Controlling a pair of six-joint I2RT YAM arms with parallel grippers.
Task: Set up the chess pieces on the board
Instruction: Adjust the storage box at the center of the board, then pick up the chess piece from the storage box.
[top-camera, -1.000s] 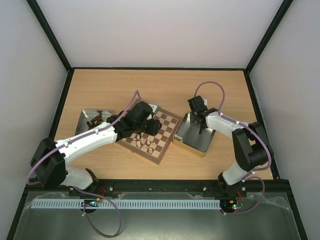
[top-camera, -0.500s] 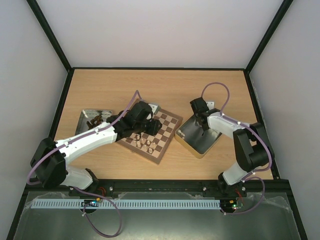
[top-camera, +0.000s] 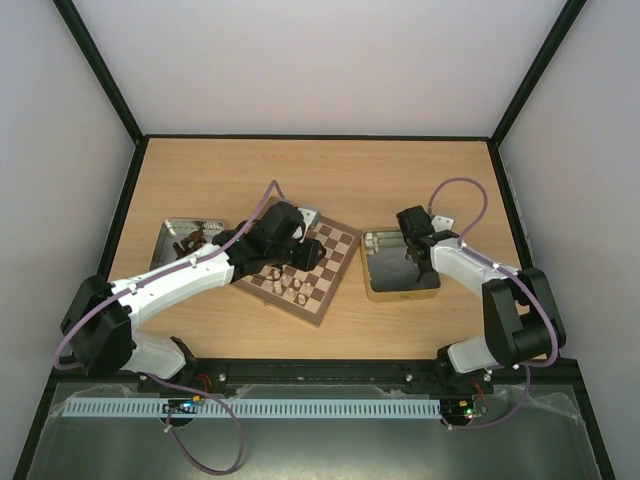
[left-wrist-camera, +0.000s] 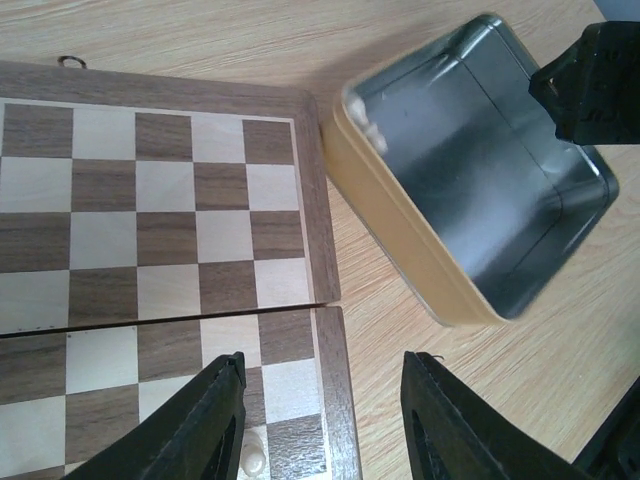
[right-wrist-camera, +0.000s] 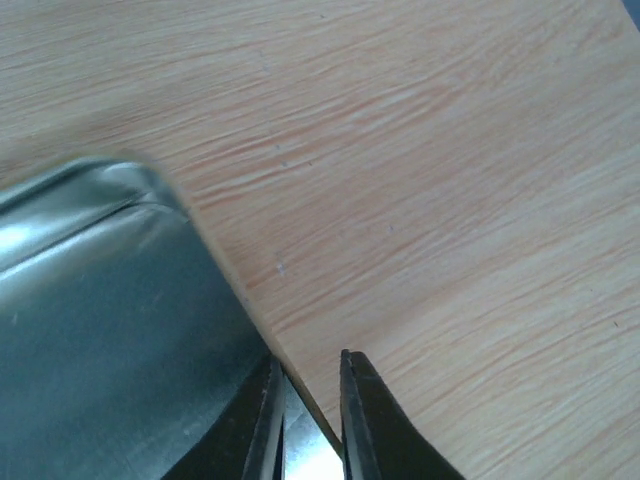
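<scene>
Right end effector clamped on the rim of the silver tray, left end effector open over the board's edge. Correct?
Wrong container: the right end effector is clamped on the rim of the gold tin, per the right wrist view. The rest is right: left end effector open over the board's edge.

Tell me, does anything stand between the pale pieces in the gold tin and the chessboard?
Only the tin's own wall, which rings the pale pieces. Nothing lies on the table between tin and board.
</scene>
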